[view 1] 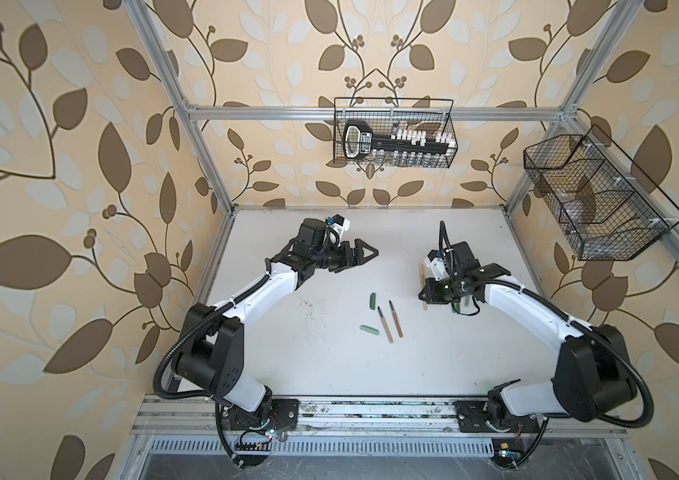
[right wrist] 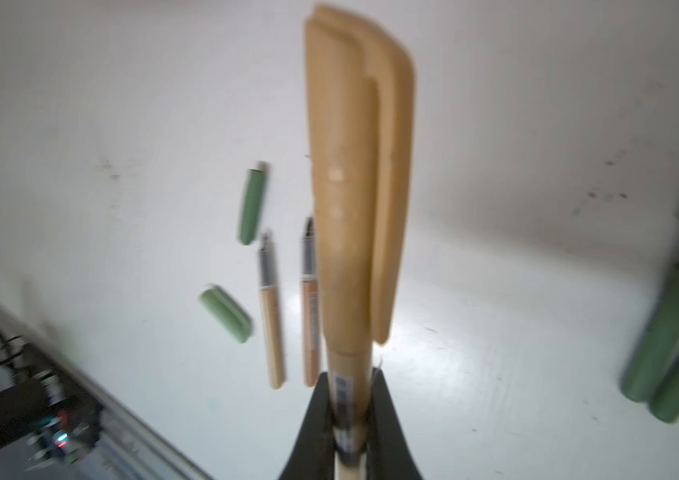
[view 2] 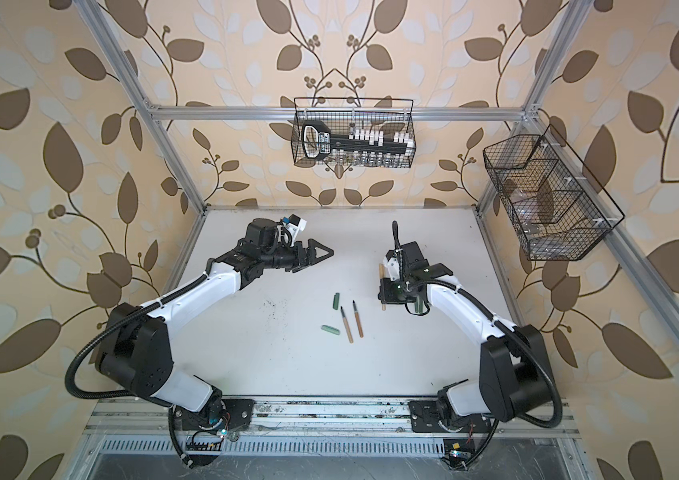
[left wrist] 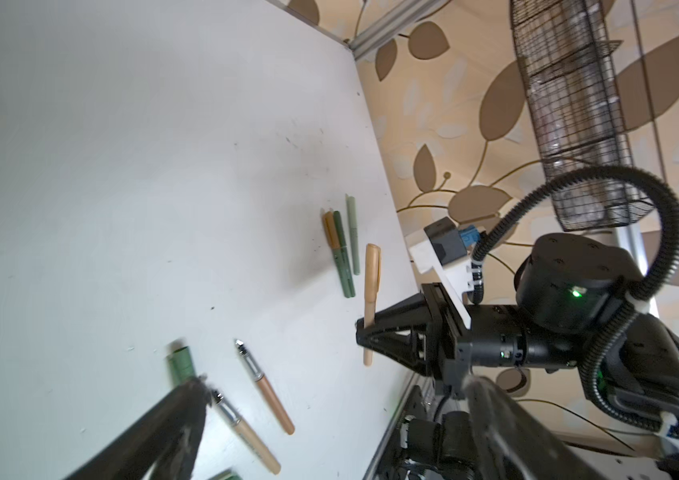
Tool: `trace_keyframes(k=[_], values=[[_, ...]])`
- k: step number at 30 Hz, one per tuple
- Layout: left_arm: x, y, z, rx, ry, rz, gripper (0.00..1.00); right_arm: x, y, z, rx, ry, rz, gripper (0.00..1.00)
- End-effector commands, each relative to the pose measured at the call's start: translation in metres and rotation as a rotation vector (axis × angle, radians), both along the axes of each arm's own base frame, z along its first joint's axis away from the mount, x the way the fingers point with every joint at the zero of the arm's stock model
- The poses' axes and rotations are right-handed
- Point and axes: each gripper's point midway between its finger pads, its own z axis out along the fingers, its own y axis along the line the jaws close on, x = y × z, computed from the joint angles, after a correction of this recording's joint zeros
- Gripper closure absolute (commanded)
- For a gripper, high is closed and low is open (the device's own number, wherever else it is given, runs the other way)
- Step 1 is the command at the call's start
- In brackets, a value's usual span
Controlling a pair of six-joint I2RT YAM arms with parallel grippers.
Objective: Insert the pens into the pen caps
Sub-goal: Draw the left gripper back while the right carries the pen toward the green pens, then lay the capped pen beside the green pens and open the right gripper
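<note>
**A:** Where do we stand? We see the right claw (left wrist: 366, 332) pinched tight on the bare end of a tan plastic pen (right wrist: 348, 363). A matching tan clipped cap (right wrist: 350, 166) sits over the pen's tip, and the whole thing is held clear above the white table (view 1: 308, 353), on its right side.

**B:** Agreed. We read that grip as deliberate, since holding the bare end leaves the tip end free for a cap to be pushed on from the other side. The cap looks seated to us, but the wrist view is blurred and we cannot vouch for the final click.

**A:** And the left claw (view 1: 360, 251)? We see it spread wide and empty, raised over the middle of the table, well apart from the held pen.

**B:** We take that as leaving it free for the next cap. Near the middle lie a tan wood-coloured pen with a dark bare tip (view 1: 385, 325) and a second tan pen (view 1: 396, 318), side by side with their tips toward the far edge. A dark green stubby cap (view 1: 373, 300) lies just left of their tips, and a paler green stubby cap (view 1: 369, 329) lies just left of their barrels.

**A:** Green caps beside tan pens. We cannot tell whether they belong together.

**B:** No. Further right, beneath the right arm (view 1: 529, 307), slim green and tan pens (left wrist: 342, 253) lie packed together and seem capped. We judge that to be the finished pile, and the likely place for the held pen.
</note>
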Motion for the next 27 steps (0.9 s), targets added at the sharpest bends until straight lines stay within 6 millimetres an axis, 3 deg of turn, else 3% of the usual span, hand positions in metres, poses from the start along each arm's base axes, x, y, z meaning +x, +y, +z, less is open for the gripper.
trace_keyframes(k=[1,2,7,10,12,16,18,22,27], values=[[-0.009,0.033,-0.027,0.23,0.015,0.084,0.01,0.005,-0.052,-0.035,-0.285,0.048,-0.068,1.0],[-0.013,0.04,-0.037,0.282,0.037,0.097,0.01,0.009,-0.06,-0.042,-0.324,0.054,-0.073,1.0],[-0.029,0.064,-0.046,0.331,-0.02,0.178,0.01,0.027,-0.089,-0.066,-0.507,0.09,-0.079,1.0],[-0.037,0.069,-0.054,0.339,0.005,0.198,0.01,0.032,-0.097,-0.066,-0.577,0.114,-0.086,1.0],[-0.041,0.068,-0.063,0.362,0.031,0.199,0.01,0.035,-0.098,-0.061,-0.599,0.103,-0.096,0.9],[-0.046,0.057,-0.08,0.383,0.068,0.169,0.01,0.04,-0.081,-0.044,-0.616,0.056,-0.056,0.58],[-0.046,0.056,-0.09,0.4,0.087,0.178,0.01,0.036,-0.07,-0.028,-0.637,0.004,-0.048,0.47],[-0.04,0.057,-0.103,0.418,0.119,0.209,0.01,0.015,-0.027,-0.016,-0.519,-0.087,0.006,0.4],[-0.043,0.054,-0.121,0.471,0.173,0.2,0.01,-0.012,0.03,-0.026,-0.321,-0.14,0.101,0.39]])
